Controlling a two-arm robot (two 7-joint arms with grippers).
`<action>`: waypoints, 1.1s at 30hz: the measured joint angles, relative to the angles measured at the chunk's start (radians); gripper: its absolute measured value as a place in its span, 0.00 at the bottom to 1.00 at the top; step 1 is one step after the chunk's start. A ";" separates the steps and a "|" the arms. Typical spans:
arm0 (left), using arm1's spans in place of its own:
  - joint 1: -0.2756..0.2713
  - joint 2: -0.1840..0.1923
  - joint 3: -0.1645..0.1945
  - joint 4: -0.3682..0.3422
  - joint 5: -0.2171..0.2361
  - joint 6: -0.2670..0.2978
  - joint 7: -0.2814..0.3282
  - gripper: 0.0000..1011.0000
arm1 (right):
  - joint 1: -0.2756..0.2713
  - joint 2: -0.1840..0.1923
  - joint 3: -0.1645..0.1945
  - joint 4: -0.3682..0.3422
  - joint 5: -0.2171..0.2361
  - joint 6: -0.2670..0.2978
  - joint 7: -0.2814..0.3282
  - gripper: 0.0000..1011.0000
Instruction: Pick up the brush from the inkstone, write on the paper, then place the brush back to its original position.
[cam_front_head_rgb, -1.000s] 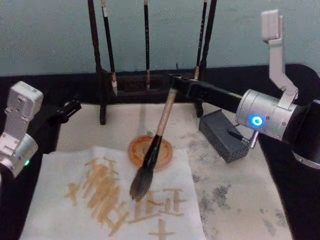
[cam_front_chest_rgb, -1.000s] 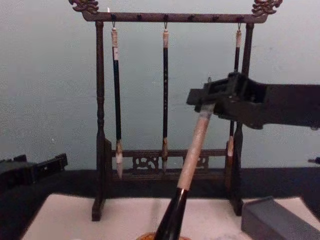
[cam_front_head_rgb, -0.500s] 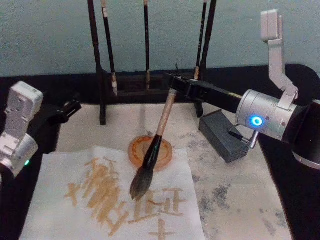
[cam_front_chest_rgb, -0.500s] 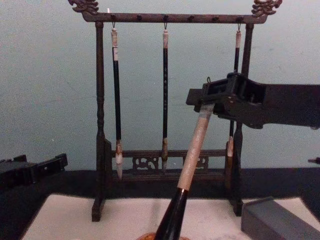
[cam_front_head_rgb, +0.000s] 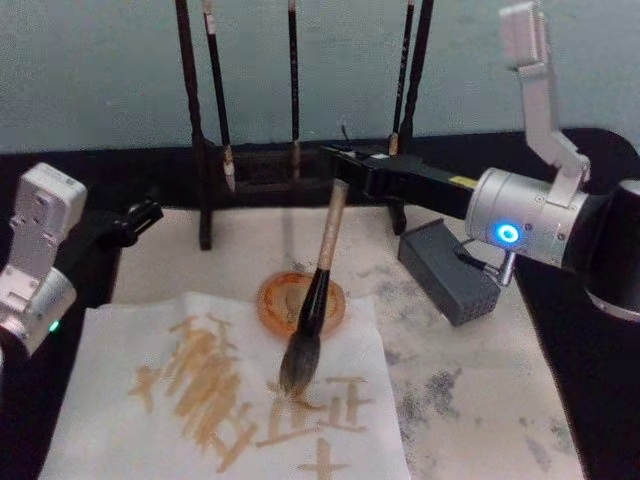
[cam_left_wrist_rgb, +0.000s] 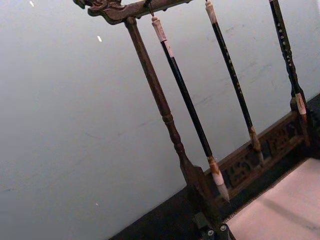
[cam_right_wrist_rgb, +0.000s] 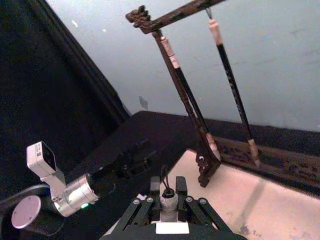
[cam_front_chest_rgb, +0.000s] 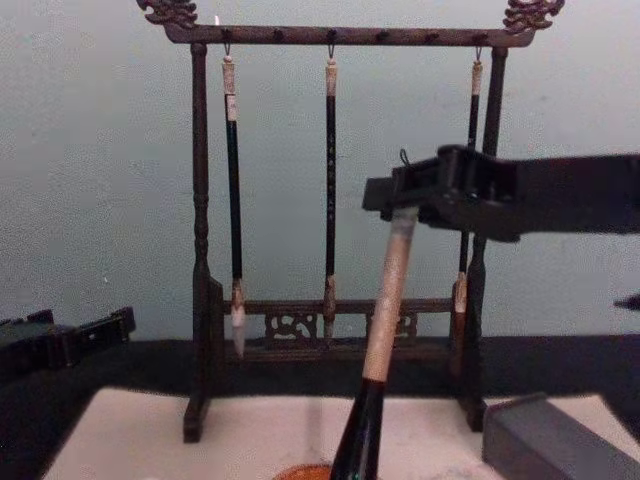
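Spotting 1 wide, crinkled white paper (cam_front_head_rgb: 110, 350) w/ tan strokes. Noting behind it 1 dark carved wood rack (cam_front_chest_rgb: 200, 250) hanging 3 thin brushes (cam_front_chest_rgb: 232, 200). Noting 1 grey blocky box (cam_front_head_rgb: 450, 275) at right. Pinching pale top of 1 brush (cam_front_head_rgb: 318, 290) w/ R gripper (cam_front_head_rgb: 340, 178); holding bushy tip above paper near 1 round orange inkstone (cam_front_head_rgb: 274, 304). Parking L gripper (cam_front_head_rgb: 140, 215) at left edge, open and empty.

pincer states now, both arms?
Left pincer: parked left of the paper, open and empty.
Right pincer: closed on the brush.
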 joint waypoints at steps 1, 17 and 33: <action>0.000 0.000 0.000 0.000 0.000 0.000 0.000 0.99 | 0.008 -0.001 -0.004 -0.005 -0.011 0.008 -0.002 0.18; 0.000 0.000 0.000 0.000 0.000 0.000 0.000 0.99 | 0.086 -0.022 -0.078 -0.100 -0.228 0.050 -0.011 0.18; 0.000 0.000 0.000 0.000 0.000 0.000 0.000 0.99 | 0.076 -0.033 -0.123 -0.126 -0.386 0.000 0.068 0.18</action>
